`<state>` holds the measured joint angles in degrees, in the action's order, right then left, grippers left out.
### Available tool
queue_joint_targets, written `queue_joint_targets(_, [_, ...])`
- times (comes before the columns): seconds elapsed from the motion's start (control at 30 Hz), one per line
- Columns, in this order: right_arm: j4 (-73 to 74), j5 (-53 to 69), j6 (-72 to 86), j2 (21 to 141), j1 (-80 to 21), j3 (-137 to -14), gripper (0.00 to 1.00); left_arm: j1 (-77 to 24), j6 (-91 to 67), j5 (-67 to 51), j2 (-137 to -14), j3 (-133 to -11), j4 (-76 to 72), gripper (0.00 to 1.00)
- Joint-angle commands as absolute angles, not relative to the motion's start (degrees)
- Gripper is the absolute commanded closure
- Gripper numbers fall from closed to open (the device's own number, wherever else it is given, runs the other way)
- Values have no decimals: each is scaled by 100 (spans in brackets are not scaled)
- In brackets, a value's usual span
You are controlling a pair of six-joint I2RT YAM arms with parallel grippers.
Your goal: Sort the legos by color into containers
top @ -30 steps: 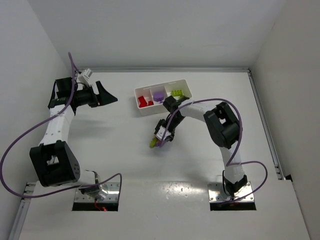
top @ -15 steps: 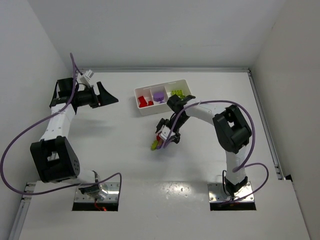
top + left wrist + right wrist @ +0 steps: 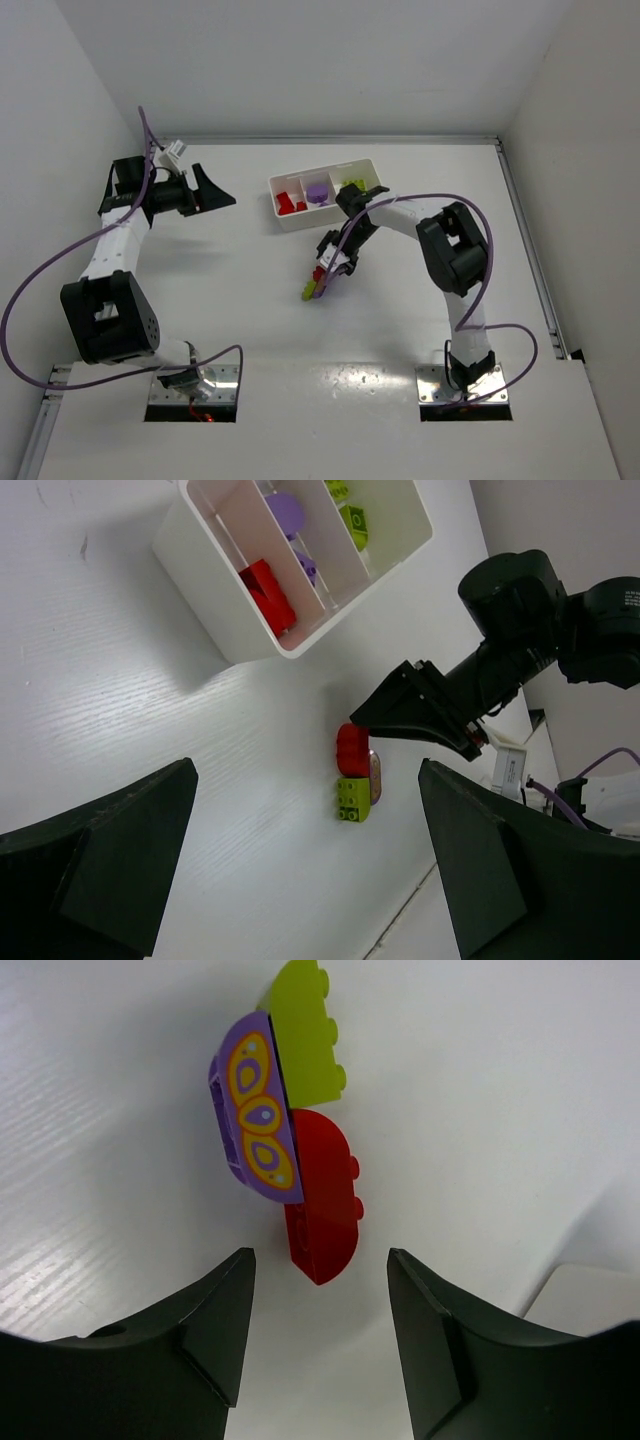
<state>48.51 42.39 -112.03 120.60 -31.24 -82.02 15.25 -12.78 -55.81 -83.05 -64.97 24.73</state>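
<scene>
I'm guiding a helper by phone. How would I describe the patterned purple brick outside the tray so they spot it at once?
Near the white plastic three-compartment tray, three loose bricks cluster before the right arm's black fingers. The purple plastic brick touches the red rounded brick and the lime green brick; only it carries orange-and-yellow ovals.

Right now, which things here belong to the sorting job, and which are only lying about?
Job:
- white tray
- sorted bricks inside it
- loose red brick, purple brick, lime brick
- right gripper, open above them

Only there:
- purple cables
- metal base plates
- left gripper, open, far aside
</scene>
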Motion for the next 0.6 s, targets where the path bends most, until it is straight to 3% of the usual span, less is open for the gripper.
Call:
queue_joint_targets(0.0, [4869, 4403, -11936, 12155, -3129, -8542, 44, 1661, -1301, -5730, -8262, -6486, 2294, 0])
queue_joint_targets(0.57, [4869, 4456, -11936, 12261, -3287, -8464, 52, 1714, -1301, -5730, -8314, -6486, 2294, 0])
